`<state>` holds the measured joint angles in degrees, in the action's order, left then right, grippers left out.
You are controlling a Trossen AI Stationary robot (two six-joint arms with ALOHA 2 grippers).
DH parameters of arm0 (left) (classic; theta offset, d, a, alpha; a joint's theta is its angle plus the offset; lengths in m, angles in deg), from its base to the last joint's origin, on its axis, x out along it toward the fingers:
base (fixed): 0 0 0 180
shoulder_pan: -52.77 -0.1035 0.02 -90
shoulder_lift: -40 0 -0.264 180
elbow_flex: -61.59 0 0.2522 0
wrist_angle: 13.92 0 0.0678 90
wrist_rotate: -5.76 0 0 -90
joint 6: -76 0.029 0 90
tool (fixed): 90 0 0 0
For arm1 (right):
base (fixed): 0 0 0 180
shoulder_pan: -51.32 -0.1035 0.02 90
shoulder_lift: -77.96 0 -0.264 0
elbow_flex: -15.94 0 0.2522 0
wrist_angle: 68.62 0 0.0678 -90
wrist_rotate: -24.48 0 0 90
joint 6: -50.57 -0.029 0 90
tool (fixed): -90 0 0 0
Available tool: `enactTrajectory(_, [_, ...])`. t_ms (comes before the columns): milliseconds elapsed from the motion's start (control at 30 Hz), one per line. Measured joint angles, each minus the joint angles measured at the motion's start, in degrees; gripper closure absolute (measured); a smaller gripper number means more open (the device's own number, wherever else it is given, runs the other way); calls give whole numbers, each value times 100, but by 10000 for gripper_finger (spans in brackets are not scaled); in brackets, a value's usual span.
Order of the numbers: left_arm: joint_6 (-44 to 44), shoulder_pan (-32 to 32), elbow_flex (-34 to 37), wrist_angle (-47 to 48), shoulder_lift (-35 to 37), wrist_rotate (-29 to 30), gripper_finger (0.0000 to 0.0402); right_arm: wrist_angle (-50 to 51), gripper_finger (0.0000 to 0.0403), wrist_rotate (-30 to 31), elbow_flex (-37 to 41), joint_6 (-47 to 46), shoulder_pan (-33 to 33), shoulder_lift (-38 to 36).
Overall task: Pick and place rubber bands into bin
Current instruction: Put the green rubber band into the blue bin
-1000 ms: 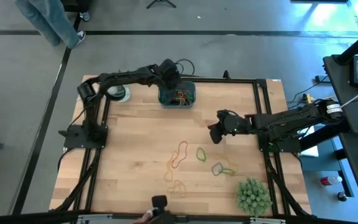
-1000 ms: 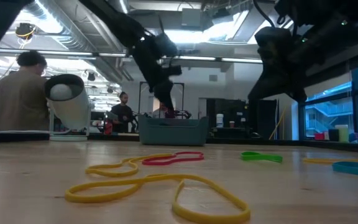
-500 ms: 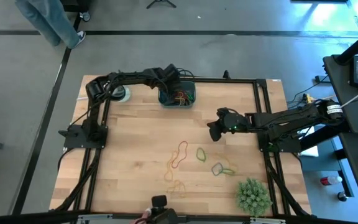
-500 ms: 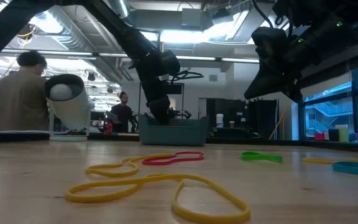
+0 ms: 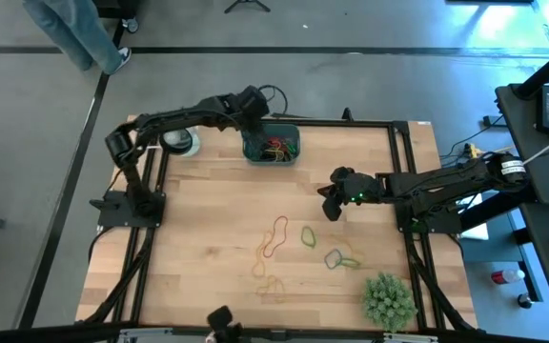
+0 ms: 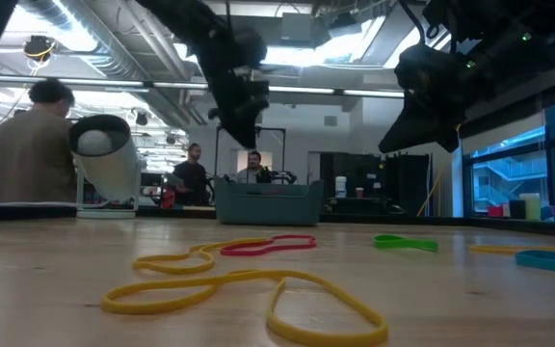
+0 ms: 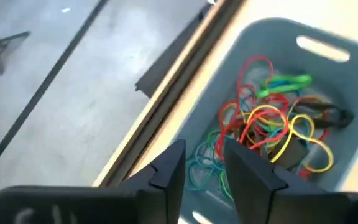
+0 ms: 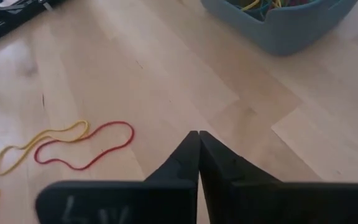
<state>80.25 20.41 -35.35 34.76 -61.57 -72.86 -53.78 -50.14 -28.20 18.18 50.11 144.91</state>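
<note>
fingers of the left gripper (image 7: 201, 165) have just parted over the bin (image 5: 271, 146) at the counter's far edge, nothing held, while the right gripper (image 8: 198, 144), pinched empty, hangs above loose rubber bands (image 5: 273, 238) mid-counter.

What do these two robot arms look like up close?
Both are dark, slim, jointed metal arms with thin black cables along them. The left gripper and right gripper each end in two flat, tapering black jaws. Faint handwriting marks each wrist, and a small green light shows near the right one.
</note>
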Motion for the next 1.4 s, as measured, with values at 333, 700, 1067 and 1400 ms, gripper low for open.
enactTrajectory(333, [-1541,912,296,765,917,510,394,6,393,0,-1,573,0,0])
enactTrajectory(700, [-2803,2446,2473,-306,2074,779,399,-40,374,-5,-2,714,31,0])
enactTrajectory(1067, [-3148,3046,4628,-1427,3835,542,400,1912,399,453,-1433,417,-317,157])
enactTrajectory(1400, [-2617,3233,5449,-1307,5545,508,399,4391,401,555,-3363,-1051,-724,1852])
